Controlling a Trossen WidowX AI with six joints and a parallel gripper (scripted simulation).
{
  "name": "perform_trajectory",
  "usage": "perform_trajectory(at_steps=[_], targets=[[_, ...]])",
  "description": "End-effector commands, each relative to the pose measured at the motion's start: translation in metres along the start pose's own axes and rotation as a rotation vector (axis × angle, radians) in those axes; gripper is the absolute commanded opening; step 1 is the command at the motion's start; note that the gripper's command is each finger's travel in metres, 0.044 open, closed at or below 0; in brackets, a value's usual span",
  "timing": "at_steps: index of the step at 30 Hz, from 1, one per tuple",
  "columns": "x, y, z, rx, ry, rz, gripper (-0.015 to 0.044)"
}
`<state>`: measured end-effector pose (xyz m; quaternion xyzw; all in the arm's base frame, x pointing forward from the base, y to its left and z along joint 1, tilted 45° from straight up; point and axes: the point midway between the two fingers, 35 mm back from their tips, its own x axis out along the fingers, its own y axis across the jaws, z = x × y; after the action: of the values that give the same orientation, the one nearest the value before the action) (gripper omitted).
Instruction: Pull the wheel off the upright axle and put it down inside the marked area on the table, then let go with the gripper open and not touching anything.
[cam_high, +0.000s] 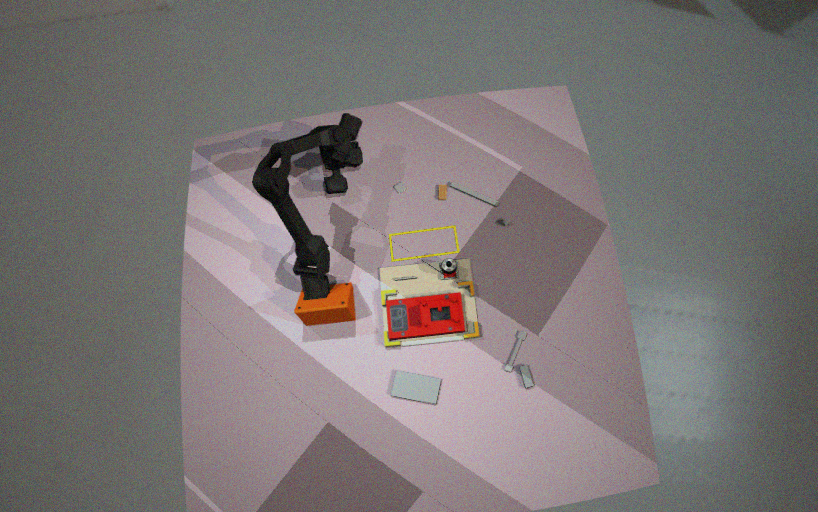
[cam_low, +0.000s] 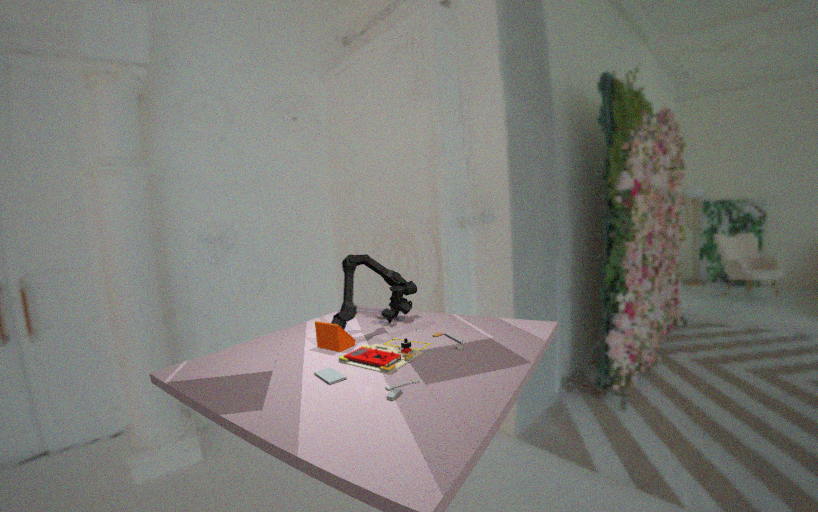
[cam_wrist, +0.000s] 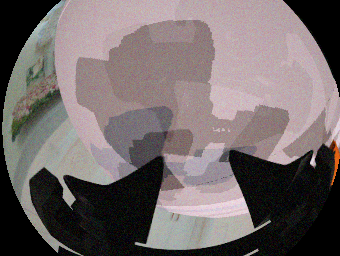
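The wheel, dark with a silver hub, sits on the upright axle at the far right corner of a beige board. The marked area is a yellow rectangle outline on the table just beyond the board. My gripper is open and empty, pointing down over bare table at the back left, well away from the wheel. The wrist view shows only pink table and shadows between the two black fingers.
A red plate lies on the board. The arm's orange base stands left of it. Loose parts lie around: a grey plate, grey bars, a small tan block, a small grey piece.
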<state>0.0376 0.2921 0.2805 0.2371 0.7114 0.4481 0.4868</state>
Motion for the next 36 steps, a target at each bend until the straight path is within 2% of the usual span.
perform_trajectory(at_steps=[1,7,16,24,31,36], targets=[[-0.028,-0.001,0.055,-0.053,-0.169,0.002,0.03],[-0.057,-0.036,0.116,-0.04,-0.273,-0.095,0.03],[-0.137,-0.138,0.194,0.063,-0.392,-0.273,0.03],[-0.212,-0.228,0.211,0.128,-0.415,-0.298,0.03],[-0.274,-0.313,0.201,0.124,-0.402,-0.28,0.03],[-0.288,-0.335,0.193,0.119,-0.402,-0.265,0.03]])
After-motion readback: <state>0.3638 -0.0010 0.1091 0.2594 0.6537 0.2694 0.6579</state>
